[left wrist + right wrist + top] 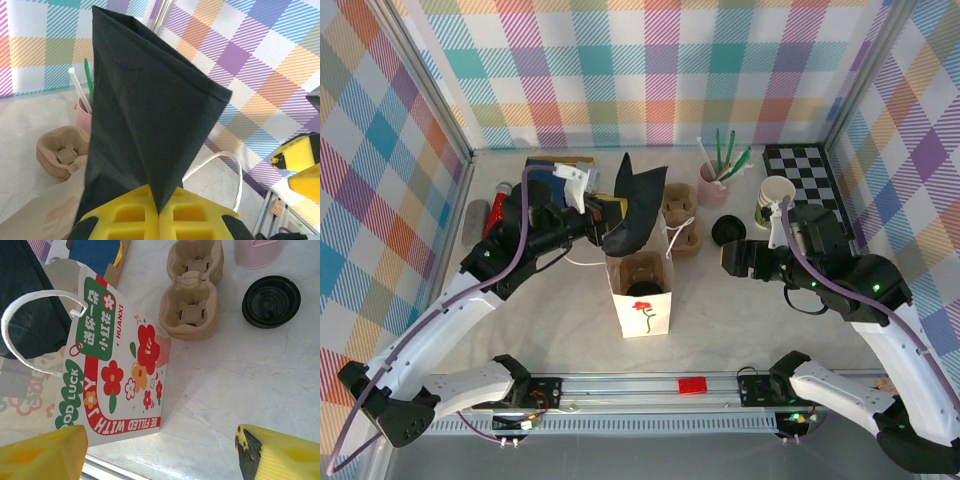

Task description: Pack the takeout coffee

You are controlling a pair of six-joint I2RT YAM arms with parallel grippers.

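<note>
Nearest stands the white paper bag (pixel 642 320), upright on the bench (pixel 740 320) with its mouth open. Deep inside it I see a dark round shape, which I take to be the lid of the takeout coffee (pixel 642 291). Its green sides are hidden by the bag's walls.

Just behind the bag, the left gripper (pixel 608 212) has its fingers pressed together on a black folded sheet (pixel 638 195), which hangs over the bag's mouth. To the right of the bag, the right gripper (pixel 725 258) hovers with its fingers spread and holds nothing.

Farther back are a cardboard cup carrier (pixel 680 222), a loose black lid (pixel 727 230) and a lidless green cup (pixel 775 200).

The coffee is probably light but thin-walled. A hard squeeze would dent the paper, and the smooth lid could pop off. I would take it gently around the sides just below the lid and keep it upright.
</note>
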